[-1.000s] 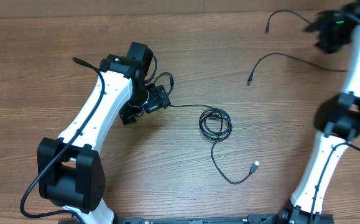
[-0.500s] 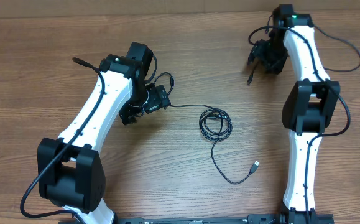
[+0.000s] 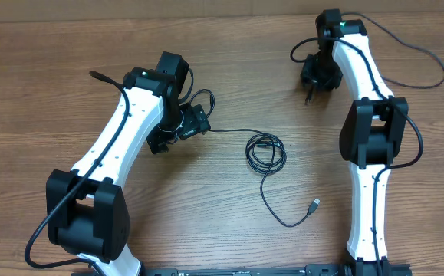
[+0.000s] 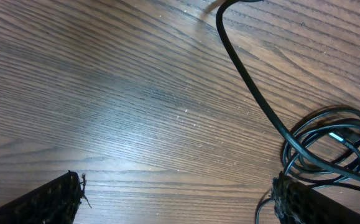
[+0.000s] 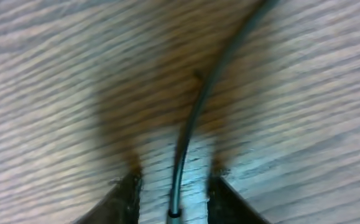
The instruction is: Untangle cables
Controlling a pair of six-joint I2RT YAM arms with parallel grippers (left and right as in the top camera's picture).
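Right wrist view: the right hand (image 5: 173, 196) hangs low over the wooden tabletop (image 5: 55, 74). Its two dark fingers (image 5: 127, 196) are parted a little, and a thin black cable (image 5: 195, 106) runs lengthwise between them. A sliver of wood shows on either side of the cord, so the hand straddles it rather than pinching it. The picture is blurred.

From overhead, this hand (image 3: 312, 84) sits right of centre, toward the back of the tabletop. The cable's plug end (image 3: 307, 100) lies on the wood just at its fingertips.

The left hand (image 4: 180, 202) is spread wide and holds nothing, with its fingertips at the bottom corners of its own camera's view. A black strand (image 4: 248, 87) crosses the wood diagonally into a coiled cable (image 4: 329, 140) that lies close by one fingertip.

Overhead, the left hand (image 3: 193, 124) is left of centre and the strand runs from beside it to the coil in the middle of the tabletop. The coil's tail curls away to a silver-tipped USB plug (image 3: 314, 205), well apart from both hands.
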